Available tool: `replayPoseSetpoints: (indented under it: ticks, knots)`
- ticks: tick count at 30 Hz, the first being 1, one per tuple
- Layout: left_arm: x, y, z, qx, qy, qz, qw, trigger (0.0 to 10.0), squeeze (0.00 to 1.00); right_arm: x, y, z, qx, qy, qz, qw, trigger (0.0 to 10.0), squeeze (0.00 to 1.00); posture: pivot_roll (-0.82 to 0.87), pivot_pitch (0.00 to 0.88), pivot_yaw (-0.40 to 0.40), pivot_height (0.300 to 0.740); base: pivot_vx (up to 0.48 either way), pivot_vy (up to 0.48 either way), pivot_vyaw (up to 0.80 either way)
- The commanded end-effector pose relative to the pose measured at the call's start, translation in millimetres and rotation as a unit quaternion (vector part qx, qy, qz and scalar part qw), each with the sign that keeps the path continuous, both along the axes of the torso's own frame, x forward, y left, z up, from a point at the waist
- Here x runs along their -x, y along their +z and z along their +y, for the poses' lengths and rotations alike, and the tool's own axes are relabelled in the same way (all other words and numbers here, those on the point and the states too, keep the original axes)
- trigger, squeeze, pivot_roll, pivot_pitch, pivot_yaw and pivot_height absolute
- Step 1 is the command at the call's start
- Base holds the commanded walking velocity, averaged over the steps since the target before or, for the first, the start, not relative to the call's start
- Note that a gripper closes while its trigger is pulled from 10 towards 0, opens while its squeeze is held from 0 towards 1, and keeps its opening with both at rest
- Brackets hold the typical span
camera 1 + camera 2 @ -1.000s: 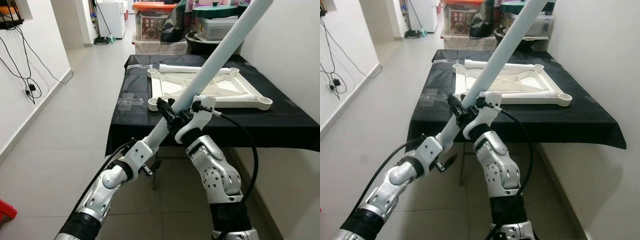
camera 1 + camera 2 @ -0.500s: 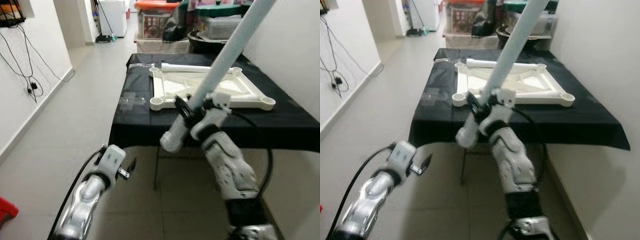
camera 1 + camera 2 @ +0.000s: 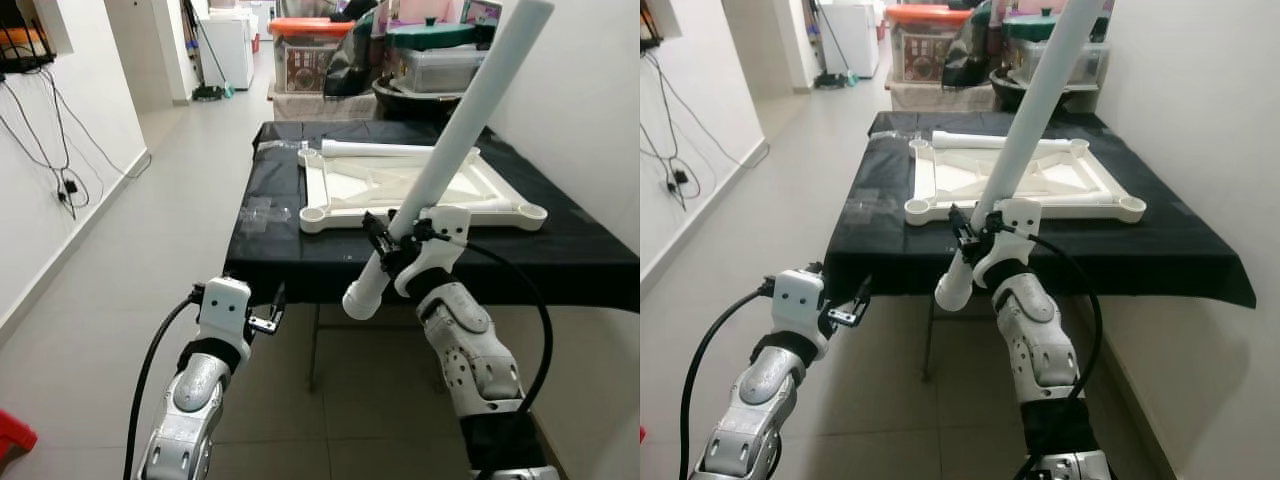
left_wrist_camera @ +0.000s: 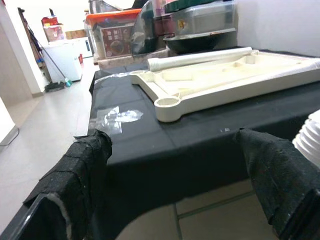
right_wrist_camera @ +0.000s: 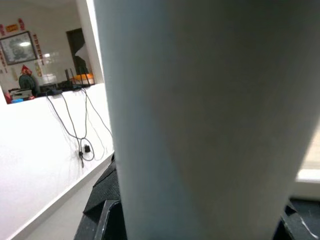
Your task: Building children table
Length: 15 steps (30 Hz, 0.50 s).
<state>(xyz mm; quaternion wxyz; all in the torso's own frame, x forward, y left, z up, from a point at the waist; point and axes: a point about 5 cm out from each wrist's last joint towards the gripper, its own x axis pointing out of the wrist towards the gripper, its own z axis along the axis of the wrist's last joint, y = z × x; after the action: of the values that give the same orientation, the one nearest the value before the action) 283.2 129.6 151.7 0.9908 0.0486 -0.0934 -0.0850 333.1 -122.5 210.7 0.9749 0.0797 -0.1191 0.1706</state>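
Note:
A long white table leg (image 3: 452,135) slants up and to the right, its lower end (image 3: 360,298) just in front of the table's front edge. My right gripper (image 3: 383,240) is shut on it near that lower end; in the right wrist view the table leg (image 5: 200,115) looms very close. The cream tabletop frame (image 3: 505,203) lies upside down on the black-clothed table (image 3: 570,250), with a second leg (image 3: 385,148) resting along its far side. My left gripper (image 3: 268,314) is open and holds nothing, low and left of the leg; its fingers (image 4: 82,170) stand wide apart.
Clear plastic bags (image 3: 262,212) lie on the cloth left of the frame. Storage boxes and pots (image 3: 315,50) are stacked behind the table. A white wall (image 3: 590,110) runs close along the right. Cables (image 3: 62,175) hang on the left wall above the tiled floor (image 3: 150,250).
My left gripper has let go of the leg's lower end and moved away to the left. The right gripper now carries the leg alone, steeper and nearer the table. The camera has shifted.

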Motion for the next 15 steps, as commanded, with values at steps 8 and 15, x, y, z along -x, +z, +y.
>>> replayPoseSetpoints:
  ticks: [8,15]
  knots:
    - [4.0,0.5,2.7,-0.001,0.01,0.014,1.0,10.0,0.0,0.8,9.6,11.2,-0.007,0.016,-0.026,1.0,10.0,0.0,0.11,0.0,-0.049,0.74,0.437,0.0,0.49]
    - [4.7,-0.4,1.9,-0.002,0.009,0.017,1.0,10.0,0.0,-1.2,16.0,6.9,-0.025,0.011,-0.032,0.999,10.0,0.0,0.1,0.0,-0.047,0.74,0.438,0.0,0.0]
